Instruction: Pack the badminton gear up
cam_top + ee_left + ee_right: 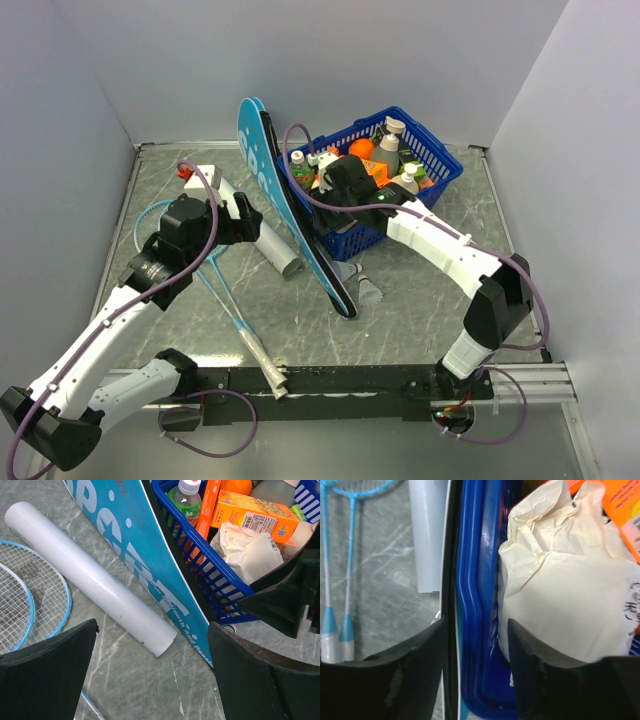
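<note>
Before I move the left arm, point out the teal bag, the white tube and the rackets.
teal bag [260,150]: top external view, upper lettered face.
white tube [90,577]: left wrist view, middle of its length.
rackets [262,363]: top external view, on a handle.

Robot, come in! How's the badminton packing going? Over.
Left tool open, hovering. Right tool straddling edge of teal racket-shaped bag plus rim of blue plastic basket, grip unclear. Two light-blue rackets on table, unpacked.
</note>
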Available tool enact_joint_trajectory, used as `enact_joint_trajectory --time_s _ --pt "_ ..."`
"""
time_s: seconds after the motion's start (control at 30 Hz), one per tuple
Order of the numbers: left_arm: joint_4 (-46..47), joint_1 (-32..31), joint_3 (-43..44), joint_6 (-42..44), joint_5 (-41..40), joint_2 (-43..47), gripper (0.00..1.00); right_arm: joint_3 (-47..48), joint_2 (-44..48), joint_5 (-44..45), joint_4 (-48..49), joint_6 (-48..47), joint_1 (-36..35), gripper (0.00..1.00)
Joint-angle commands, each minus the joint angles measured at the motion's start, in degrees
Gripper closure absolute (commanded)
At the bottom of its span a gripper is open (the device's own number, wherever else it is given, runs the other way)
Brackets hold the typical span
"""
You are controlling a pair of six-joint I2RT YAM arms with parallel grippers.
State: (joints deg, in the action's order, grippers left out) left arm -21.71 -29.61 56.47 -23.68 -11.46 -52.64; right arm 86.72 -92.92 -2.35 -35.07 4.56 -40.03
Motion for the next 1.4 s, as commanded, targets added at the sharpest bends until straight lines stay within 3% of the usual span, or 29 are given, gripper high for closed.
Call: enact_joint_trajectory --time_s 0.0,0.07,0.2,0.33,0.43,0.47,0.87,1.37 --pt "1.9 0.0 0.1 -0.6 1.0 1.1 0.04 2.4 -0.6 1.1 -1.4 -1.1 -0.2 0.51" --pt "1.8 0.0 0.1 -0.6 1.0 1.0 0.03 2.0 -0.8 1.7 -1.4 -1.0 -0.3 0.54" --pt "1.8 -0.1 0.1 -0.6 1.1 1.0 0.04 1.4 -1.6 2.2 -1.6 -0.7 -0.2 0.73" --pt "1.8 -0.1 0.1 -0.6 1.1 0.8 0.04 2.7 -3.2 5.0 -2.9 -0.3 0.4 0.78" --pt "1.7 -0.1 0.1 -0.6 1.0 0.7 0.03 3.3 -4.5 6.0 -3.3 0.7 1.4 0.91" --pt "1.7 -0.1 0.1 -0.6 1.1 0.7 0.04 3.3 -5.2 6.1 -3.3 1.8 2.2 1.0" --pt "1.6 -0.1 0.2 -0.5 1.1 0.3 0.04 5.2 -9.7 10.0 -2.3 8.0 12.1 1.0" --pt "1.4 -0.1 0.3 -0.4 1.0 0.3 0.04 15.7 -18.0 14.3 -5.1 5.9 22.3 1.0"
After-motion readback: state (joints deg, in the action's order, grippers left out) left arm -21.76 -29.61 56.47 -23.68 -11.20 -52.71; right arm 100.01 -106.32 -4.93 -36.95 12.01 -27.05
